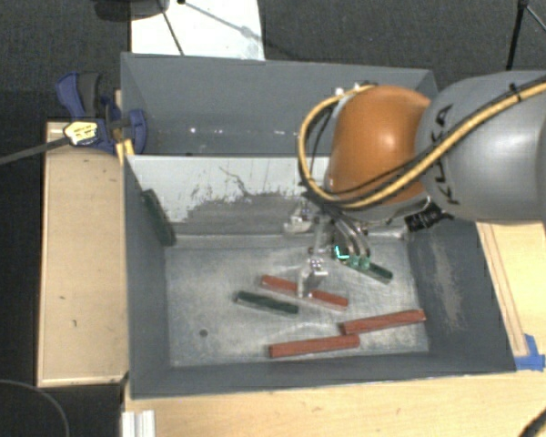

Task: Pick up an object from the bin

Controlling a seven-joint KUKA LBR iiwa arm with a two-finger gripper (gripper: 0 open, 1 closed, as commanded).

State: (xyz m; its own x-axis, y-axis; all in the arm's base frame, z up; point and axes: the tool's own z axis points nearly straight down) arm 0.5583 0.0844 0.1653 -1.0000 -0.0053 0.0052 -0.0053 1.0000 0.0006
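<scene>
Hanging low inside a grey metal bin [209, 126], my tool [312, 279] sits over the middle of the bin floor. Its tip is on or just above a flat red-brown stick [280, 286] that lies slanted there. I cannot tell how far open my tool is, nor whether it has hold of anything, because its thin fingers are hard to make out. Above it, my rounded orange cover [373, 139] and looping cables [308, 153] lead to my grey arm [500, 153], which comes in from the right. A dark green stick [267, 303] lies just beside the red-brown one, to its left. A short green piece [376, 269] lies just right of my tool. Nearer the front wall lie a second red-brown stick [383, 320], to the right, and a third red-brown stick [314, 344], near the middle. Another dark stick [157, 217] leans at the left wall, well apart from the rest.
</scene>
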